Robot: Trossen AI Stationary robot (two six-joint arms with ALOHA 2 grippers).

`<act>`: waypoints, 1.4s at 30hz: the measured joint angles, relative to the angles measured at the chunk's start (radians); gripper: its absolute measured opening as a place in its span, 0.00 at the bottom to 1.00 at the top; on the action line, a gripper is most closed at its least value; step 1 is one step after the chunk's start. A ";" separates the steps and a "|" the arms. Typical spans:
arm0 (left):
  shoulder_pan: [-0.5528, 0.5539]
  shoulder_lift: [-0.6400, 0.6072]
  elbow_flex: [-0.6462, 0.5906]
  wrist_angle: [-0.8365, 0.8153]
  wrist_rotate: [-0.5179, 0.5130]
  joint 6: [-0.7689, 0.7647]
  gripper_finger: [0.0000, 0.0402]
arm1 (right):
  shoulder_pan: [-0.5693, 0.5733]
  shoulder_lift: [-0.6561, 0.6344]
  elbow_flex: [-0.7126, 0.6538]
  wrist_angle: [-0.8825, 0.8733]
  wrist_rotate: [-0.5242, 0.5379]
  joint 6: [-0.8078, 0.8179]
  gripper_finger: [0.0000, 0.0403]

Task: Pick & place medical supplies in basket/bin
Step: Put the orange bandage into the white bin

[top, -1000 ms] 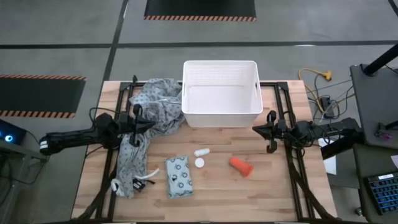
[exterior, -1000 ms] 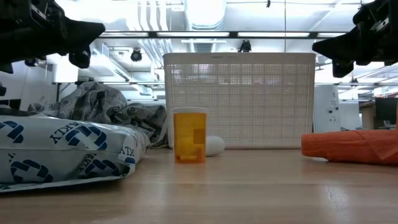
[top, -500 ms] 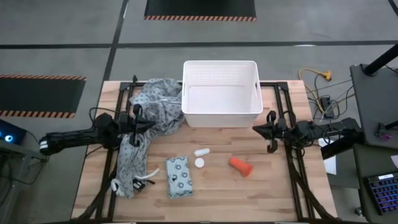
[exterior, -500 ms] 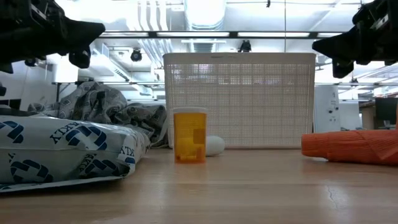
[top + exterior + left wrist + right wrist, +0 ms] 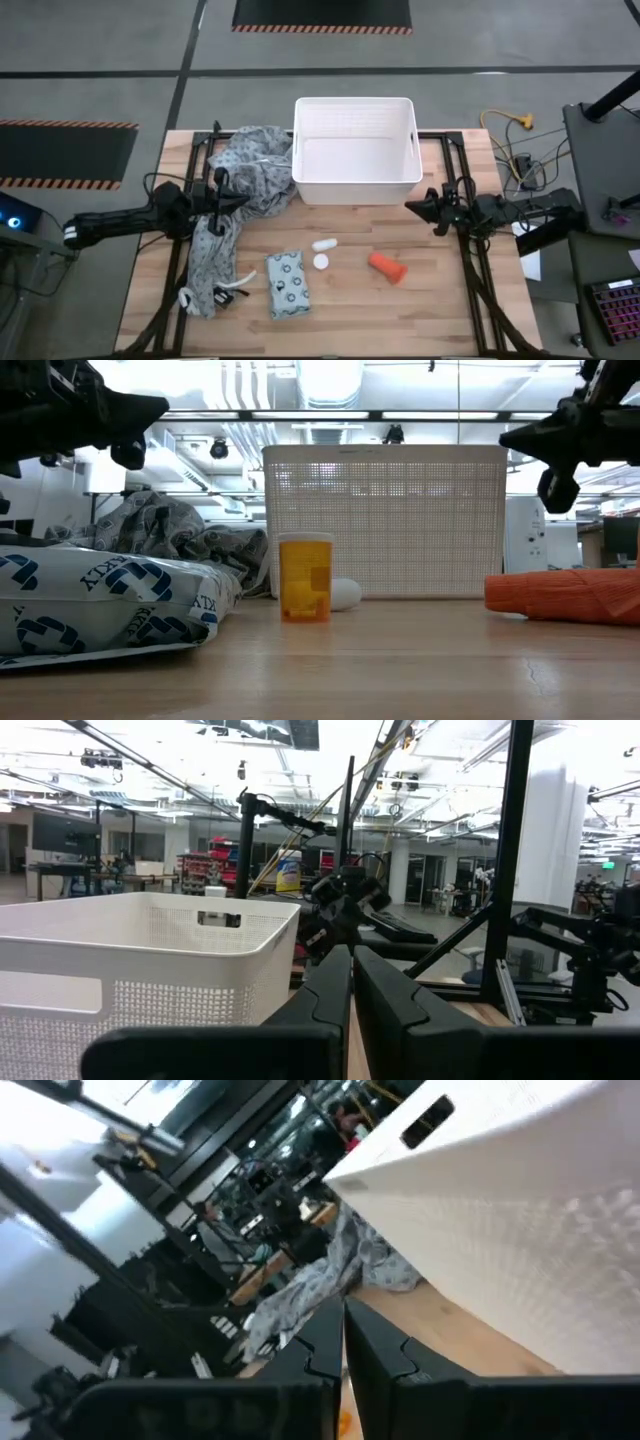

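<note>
The white perforated bin [image 5: 356, 150] stands at the table's far middle. In front of it lie an orange tapered piece [image 5: 387, 266], two small white pieces [image 5: 324, 244] [image 5: 321, 262] and a pale-green packet with dark rings [image 5: 286, 284]. The low view shows the nearer white piece as the cap of an amber bottle [image 5: 305, 577], and the orange piece [image 5: 565, 595] lying on its side. My left gripper [image 5: 243, 200] is shut and hovers over the grey cloth, left of the bin. My right gripper [image 5: 410, 208] is shut and hovers right of the bin's near corner, above the table.
A crumpled grey patterned cloth [image 5: 235, 200] lies left of the bin and runs down toward the table's near left. A small white-and-black item [image 5: 228, 292] lies at its lower end. Bare wood [image 5: 400, 310] shows along the near edge and between the items.
My right gripper has rolled about its own long axis and tipped slightly down, its tip edging toward the table's left. The left arm and all items have kept still.
</note>
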 joint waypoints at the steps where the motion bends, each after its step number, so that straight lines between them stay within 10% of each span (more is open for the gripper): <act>1: 0.000 0.000 0.000 0.000 0.000 0.000 0.00 | 0.000 0.009 0.000 0.034 0.001 -0.009 0.03; 18: 0.000 0.000 0.000 0.000 0.000 0.000 0.00 | 0.008 0.426 0.277 0.210 -0.087 -0.063 0.47; 42: 0.000 0.000 0.000 0.000 -0.009 0.000 0.00 | 0.191 1.359 1.118 -1.011 -0.299 0.104 0.57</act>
